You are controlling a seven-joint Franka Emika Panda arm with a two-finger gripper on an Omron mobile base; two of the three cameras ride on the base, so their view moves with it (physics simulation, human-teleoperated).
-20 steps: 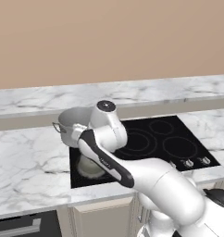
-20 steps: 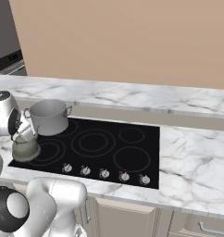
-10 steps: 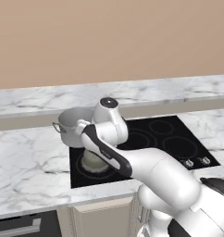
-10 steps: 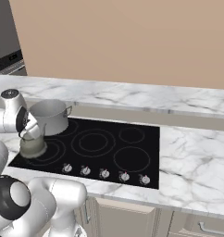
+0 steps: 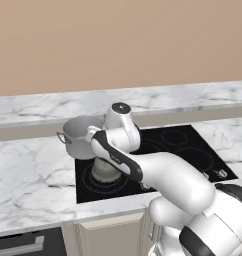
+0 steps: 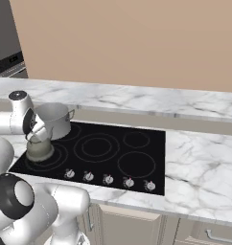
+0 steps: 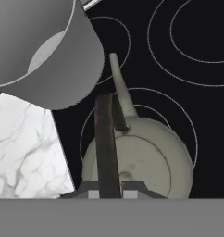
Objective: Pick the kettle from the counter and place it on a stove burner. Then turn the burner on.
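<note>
While jaws clamp handle [image 7: 106,143], kettle [image 7: 141,155] spout points toward pot [image 7: 44,51].

— Changed since a second back?
— Carried along under the gripper [image 6: 36,136]: kettle [image 6: 39,149] off the cooktop's outer edge and further in over the black glass, closer to the steel pot [image 6: 54,120].
— Lower too?
— No, no drop to be seen from half a second ago; now down on the rings of the stove burner [image 6: 47,158], or just above; hard to tell.
— Arm?
— Swung inward, elbow folded a little higher across the cooktop front in the left base view.
</note>
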